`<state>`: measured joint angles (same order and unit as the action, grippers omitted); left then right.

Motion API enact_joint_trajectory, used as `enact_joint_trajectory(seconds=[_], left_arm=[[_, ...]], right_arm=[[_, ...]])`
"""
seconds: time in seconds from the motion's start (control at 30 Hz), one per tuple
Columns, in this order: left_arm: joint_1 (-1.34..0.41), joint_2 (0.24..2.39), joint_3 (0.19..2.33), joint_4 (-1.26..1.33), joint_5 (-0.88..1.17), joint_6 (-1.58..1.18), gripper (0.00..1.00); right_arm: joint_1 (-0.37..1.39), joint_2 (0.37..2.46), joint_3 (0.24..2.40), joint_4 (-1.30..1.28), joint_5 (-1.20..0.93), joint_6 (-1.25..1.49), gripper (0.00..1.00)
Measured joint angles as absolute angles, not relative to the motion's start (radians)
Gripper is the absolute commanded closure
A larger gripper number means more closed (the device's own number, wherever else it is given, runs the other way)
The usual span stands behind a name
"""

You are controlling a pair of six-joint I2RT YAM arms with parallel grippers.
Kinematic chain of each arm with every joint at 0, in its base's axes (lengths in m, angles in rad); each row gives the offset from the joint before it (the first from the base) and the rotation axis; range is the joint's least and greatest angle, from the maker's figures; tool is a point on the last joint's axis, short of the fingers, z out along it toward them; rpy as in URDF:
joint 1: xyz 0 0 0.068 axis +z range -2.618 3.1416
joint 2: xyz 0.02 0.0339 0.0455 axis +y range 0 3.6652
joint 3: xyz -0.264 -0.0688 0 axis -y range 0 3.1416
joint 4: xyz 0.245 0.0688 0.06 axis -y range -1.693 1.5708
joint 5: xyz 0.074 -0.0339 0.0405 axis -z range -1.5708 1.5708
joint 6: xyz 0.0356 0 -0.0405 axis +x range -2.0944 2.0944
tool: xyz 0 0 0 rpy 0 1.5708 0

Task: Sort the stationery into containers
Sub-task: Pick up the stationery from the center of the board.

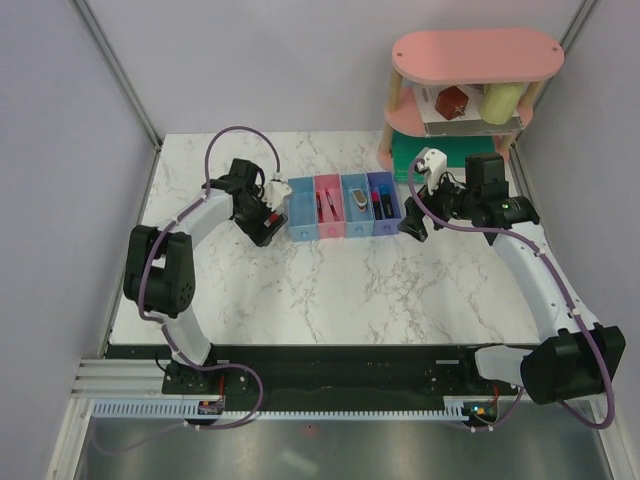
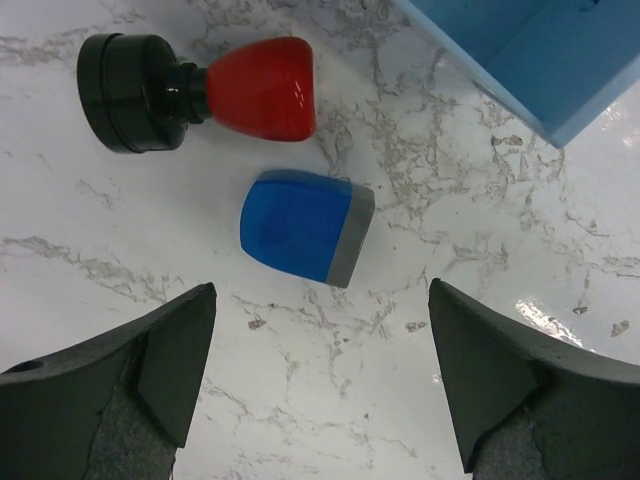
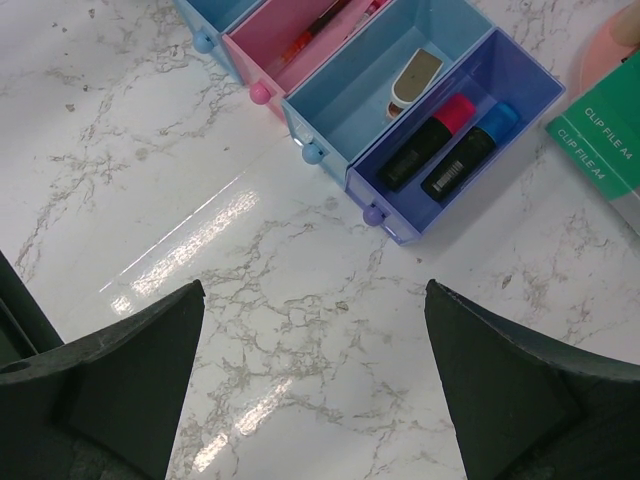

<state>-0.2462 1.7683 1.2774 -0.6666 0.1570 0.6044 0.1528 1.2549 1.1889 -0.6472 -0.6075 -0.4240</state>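
Right wrist | green box (image 3: 600, 135) reads "CLIP FILE A4" | left pincer (image 2: 320, 300), right pincer (image 3: 312, 295) gaping, empty

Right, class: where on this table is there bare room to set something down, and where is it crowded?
Free: the broad marble table between the bin row and the arm bases, and the back strip left of the pink shelf. Crowded: beside the blue bin, where eraser and stub lie.

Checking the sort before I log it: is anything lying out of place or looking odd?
Yes: the blue eraser and the red-black stub lie loose on the table beside the blue bin, in no container. Nothing looks spilled or damaged.
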Motion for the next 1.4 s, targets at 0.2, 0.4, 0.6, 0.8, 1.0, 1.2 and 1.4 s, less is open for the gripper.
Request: enact_joint_trajectory(seconds=[0.2, 0.4, 0.6, 0.8, 1.0, 1.2, 1.4], left_arm=[[-0.243, 1.840, 1.279, -0.635, 0.178, 0.654, 0.08], [-0.242, 1.879, 1.284, -0.599, 0.185, 0.685, 0.09], [-0.240, 1.911, 1.303, -0.567, 0.193, 0.705, 0.16], [-0.237, 1.928, 1.302, -0.565, 0.211, 0.723, 0.51], [-0.237, 1.917, 1.280, -0.542, 0.215, 0.735, 0.64], [-0.237, 1.869, 1.256, -0.601, 0.232, 0.735, 0.78], [-0.237, 1.721, 1.309, -0.717, 0.316, 0.723, 0.79]], right_arm=[[0.153, 1.255, 1.189, -0.649, -0.607, -0.424, 0.02], [0.153, 1.255, 1.189, -0.652, -0.607, -0.424, 0.02], [0.153, 1.256, 1.189, -0.652, -0.607, -0.424, 0.02], [0.153, 1.259, 1.189, -0.652, -0.605, -0.424, 0.02], [0.153, 1.260, 1.189, -0.652, -0.605, -0.424, 0.02], [0.153, 1.262, 1.189, -0.652, -0.604, -0.423, 0.02], [0.153, 1.262, 1.189, -0.652, -0.604, -0.423, 0.02]])
